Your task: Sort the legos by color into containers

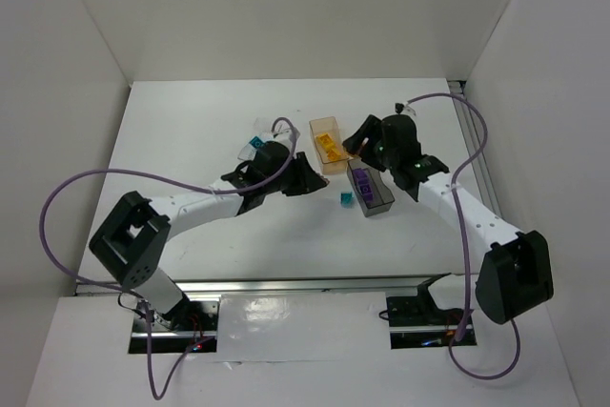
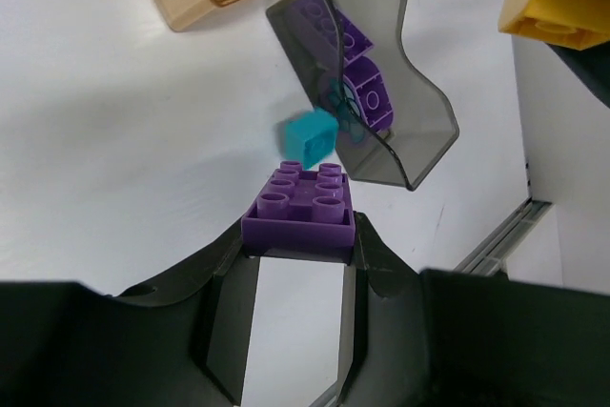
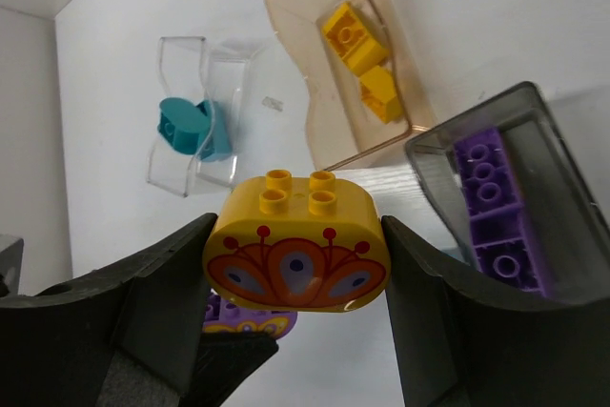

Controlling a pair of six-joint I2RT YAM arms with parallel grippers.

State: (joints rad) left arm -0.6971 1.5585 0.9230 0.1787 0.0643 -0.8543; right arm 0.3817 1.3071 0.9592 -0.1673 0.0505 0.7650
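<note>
My left gripper [image 2: 298,240] is shut on a purple brick [image 2: 300,207], a little short of the dark grey box [image 2: 419,131], which holds purple bricks [image 2: 367,92]. A loose teal brick [image 2: 310,135] lies on the table beside that box; it also shows in the top view [image 1: 346,199]. My right gripper [image 3: 297,259] is shut on a yellow-orange brick [image 3: 297,235] with a painted pattern, held above the table near the tan box [image 3: 315,131], which holds two orange bricks [image 3: 367,64]. The clear tray [image 3: 181,173] holds a teal piece [image 3: 186,126].
In the top view the clear tray [image 1: 257,140], tan box [image 1: 320,127] and grey box [image 1: 377,205] stand in a row mid-table, with my left gripper [image 1: 307,178] and right gripper [image 1: 357,140] close together around them. White walls enclose the table.
</note>
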